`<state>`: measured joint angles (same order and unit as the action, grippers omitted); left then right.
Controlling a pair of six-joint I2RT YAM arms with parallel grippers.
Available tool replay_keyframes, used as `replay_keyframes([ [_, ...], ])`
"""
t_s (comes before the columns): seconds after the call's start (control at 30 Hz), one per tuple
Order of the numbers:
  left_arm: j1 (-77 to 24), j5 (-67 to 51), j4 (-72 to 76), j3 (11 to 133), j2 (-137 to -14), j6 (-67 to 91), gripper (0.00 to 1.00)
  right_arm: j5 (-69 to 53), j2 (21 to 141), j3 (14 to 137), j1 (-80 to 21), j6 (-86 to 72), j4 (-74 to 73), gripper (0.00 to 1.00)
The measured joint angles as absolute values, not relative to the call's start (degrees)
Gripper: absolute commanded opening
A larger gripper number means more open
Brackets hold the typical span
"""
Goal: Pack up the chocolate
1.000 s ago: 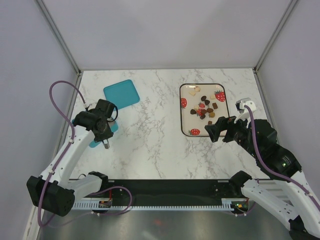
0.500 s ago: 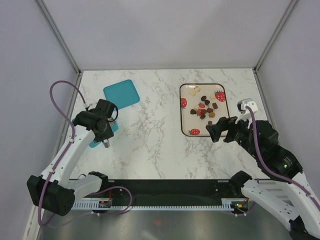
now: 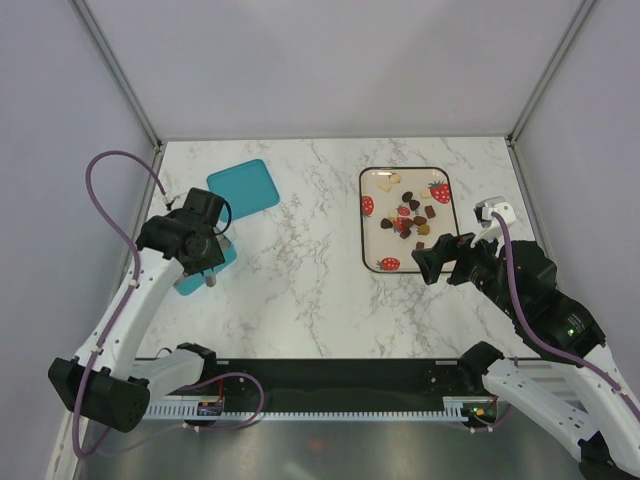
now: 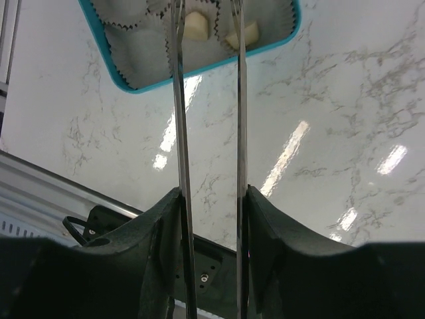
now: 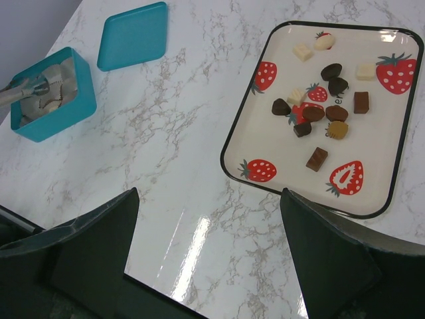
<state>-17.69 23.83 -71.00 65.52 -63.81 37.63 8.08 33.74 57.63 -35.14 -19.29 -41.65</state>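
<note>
The chocolate (image 3: 410, 215), several dark, brown and cream pieces, lies on a strawberry-print tray (image 3: 362, 220); it also shows in the right wrist view (image 5: 315, 113). My left gripper (image 3: 207, 258) is shut on silver tongs (image 4: 180, 133) over the open teal box (image 3: 188, 277). In the left wrist view the tongs' arms stand apart and reach over the box (image 4: 99, 33), where two cream pieces (image 4: 196, 26) sit in paper cups. My right gripper (image 3: 440, 257) is open and empty, above the table by the tray's near edge (image 5: 229, 149).
The teal lid (image 3: 243, 187) lies flat behind the box, near the far left. The box (image 5: 50, 109) stands close to the table's left edge. Grey walls and metal posts enclose the marble table (image 3: 300, 270).
My left arm has risen a little, keeping the tongs over the teal box. The right arm has not moved.
</note>
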Motion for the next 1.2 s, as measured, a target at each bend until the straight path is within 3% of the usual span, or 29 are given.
replay_keyframes([
  [0.27, -17.7, 21.0, -69.6, 76.8, -63.6, 33.8, 0.47, 8.0, 34.5, 57.6, -35.1, -20.0, -41.6, 0.96],
  [0.6, -24.9, 10.2, -57.8, 77.1, -65.1, 29.8, 0.46, 9.3, 38.5, 57.7, -35.1, -20.1, -41.6, 0.95],
  [0.9, -45.7, 12.1, -46.9, 85.9, -85.5, 26.7, 0.48, 13.7, 39.4, 59.0, -35.1, -20.0, -41.7, 0.95],
  [1.2, -50.2, 8.3, -34.9, 87.6, -97.8, 22.3, 0.51, 15.6, 39.3, 60.2, -35.1, -20.2, -42.0, 0.95],
])
